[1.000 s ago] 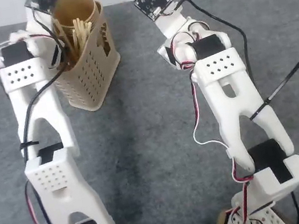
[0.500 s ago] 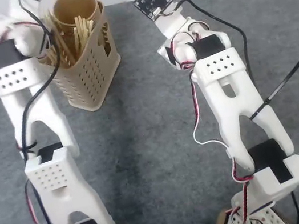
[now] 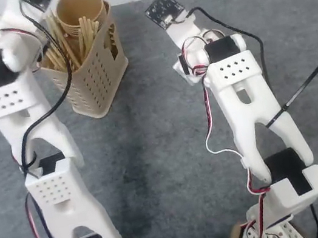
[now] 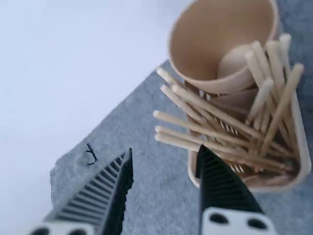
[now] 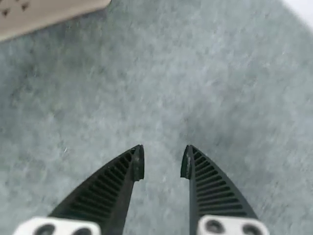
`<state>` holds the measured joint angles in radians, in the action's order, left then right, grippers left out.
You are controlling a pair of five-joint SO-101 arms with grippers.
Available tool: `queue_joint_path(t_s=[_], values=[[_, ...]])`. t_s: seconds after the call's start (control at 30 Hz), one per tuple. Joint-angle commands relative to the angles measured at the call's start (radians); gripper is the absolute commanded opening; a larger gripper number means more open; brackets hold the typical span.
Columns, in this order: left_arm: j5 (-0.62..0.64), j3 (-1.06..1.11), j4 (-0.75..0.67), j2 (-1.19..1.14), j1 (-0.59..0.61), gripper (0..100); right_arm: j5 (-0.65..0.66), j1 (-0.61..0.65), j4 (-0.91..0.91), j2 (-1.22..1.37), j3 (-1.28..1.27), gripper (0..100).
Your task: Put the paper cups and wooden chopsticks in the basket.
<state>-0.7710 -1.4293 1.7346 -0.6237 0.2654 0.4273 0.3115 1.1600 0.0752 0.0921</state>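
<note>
We are watching the basket (image 3: 95, 81) standing near the far edge of the grey table (image 3: 159, 156), toward its left corner. The paper cups (image 3: 80, 12) are sitting nested and upright inside it, and the wooden chopsticks (image 3: 65, 40) are leaning in a fan beside them in the same basket. The left claw (image 4: 164, 152) is hanging just beside the basket's rim, jaws set wide and gripping nothing. The right claw (image 5: 162, 162) is hovering over bare table near the far edge, apart from the basket, jaws parted narrowly and empty.

No writing, label, number or sign can be read on anything here.
</note>
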Motion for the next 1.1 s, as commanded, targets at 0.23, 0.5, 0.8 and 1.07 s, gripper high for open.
queue_joint_path(t_s=[0.23, 0.5, 0.8, 1.07], values=[[-0.387, 0.538, 0.025, 0.339, -0.057, 20, -0.048, -0.016, 0.058, -0.019, 0.014, 14.4], [-0.624, 0.654, -0.018, 0.408, -0.112, 20, -0.169, -0.002, 0.105, -0.018, 0.006, 14.4], [-0.632, 0.656, -0.038, 0.31, -0.114, 20, -0.166, 0.031, 0.105, -0.019, -0.028, 14.4], [-0.632, 0.685, 0.017, 0.299, -0.143, 20, -0.166, 0.03, 0.114, -0.019, -0.028, 14.4]])
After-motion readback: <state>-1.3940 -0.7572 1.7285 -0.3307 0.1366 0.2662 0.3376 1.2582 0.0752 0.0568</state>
